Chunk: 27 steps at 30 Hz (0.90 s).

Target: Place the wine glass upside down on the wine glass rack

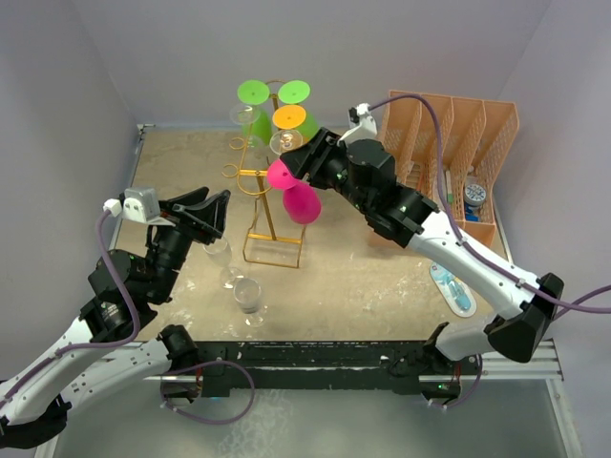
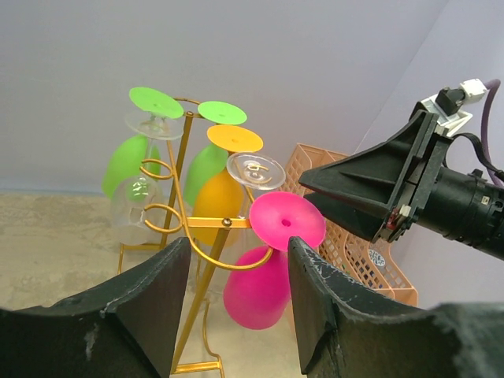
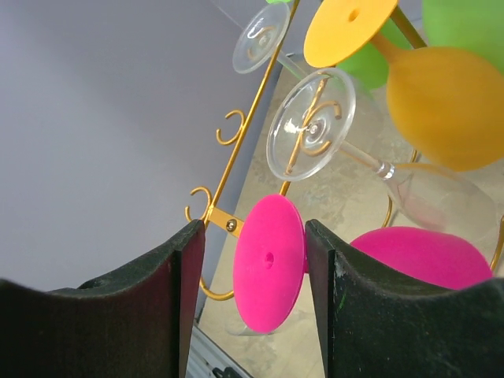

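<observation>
A pink wine glass (image 1: 302, 202) hangs upside down, tilted, from a curled hook of the gold wire wine glass rack (image 1: 272, 250), with its round base (image 3: 268, 264) uppermost. My right gripper (image 1: 291, 167) is open; its fingers stand on either side of that base, with a clear gap on one side. The bowl (image 3: 421, 256) hangs behind the right finger. My left gripper (image 1: 212, 202) is open and empty at the left of the rack. Its wrist view looks between the fingers at the pink glass (image 2: 256, 287) and the rack (image 2: 185, 197).
Green, orange and clear glasses (image 1: 288, 116) hang upside down higher on the rack. Two clear glasses (image 1: 247, 294) stand on the table under my left gripper. A peach mesh organizer (image 1: 449, 143) fills the back right, with a blue item (image 1: 453, 286) in front of it.
</observation>
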### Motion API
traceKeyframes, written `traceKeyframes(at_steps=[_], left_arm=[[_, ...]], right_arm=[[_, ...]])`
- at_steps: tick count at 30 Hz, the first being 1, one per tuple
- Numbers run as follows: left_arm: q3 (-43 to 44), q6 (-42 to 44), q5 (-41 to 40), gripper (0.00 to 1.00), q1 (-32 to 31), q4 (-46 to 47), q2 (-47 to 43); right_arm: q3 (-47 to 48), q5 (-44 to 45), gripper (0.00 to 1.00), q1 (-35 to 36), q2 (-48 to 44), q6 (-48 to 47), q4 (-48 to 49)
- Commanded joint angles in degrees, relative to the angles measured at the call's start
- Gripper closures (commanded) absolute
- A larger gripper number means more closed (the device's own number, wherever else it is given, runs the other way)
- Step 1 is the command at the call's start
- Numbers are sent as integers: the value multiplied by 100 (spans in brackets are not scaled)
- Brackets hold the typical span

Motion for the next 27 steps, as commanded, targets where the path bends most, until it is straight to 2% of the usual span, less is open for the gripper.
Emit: traceKeyframes(at_steps=[1,10,15,18,25,27], left_arm=[[29,125,-59,50,11,115,-7],[74,117,-129,50,12,58,-11],[211,-54,-284,50,11,-183,5],[439,-433,-652,48,11,-825,134],[969,-2024,-2305,46,11,-3325,668],[1013,-2285,-2535,46,11,-3555,687]], right_arm=[[99,302,44,-8,-290,86,46],[-78,497,44,-8,-457,133,88],[-230,324,43,-7,-749,-255,425],[-267,-171,43,-10,-897,-785,519],[-79,-813,44,-7,-1067,-1905,113],[68,-1148,46,0,-1028,-2270,1]])
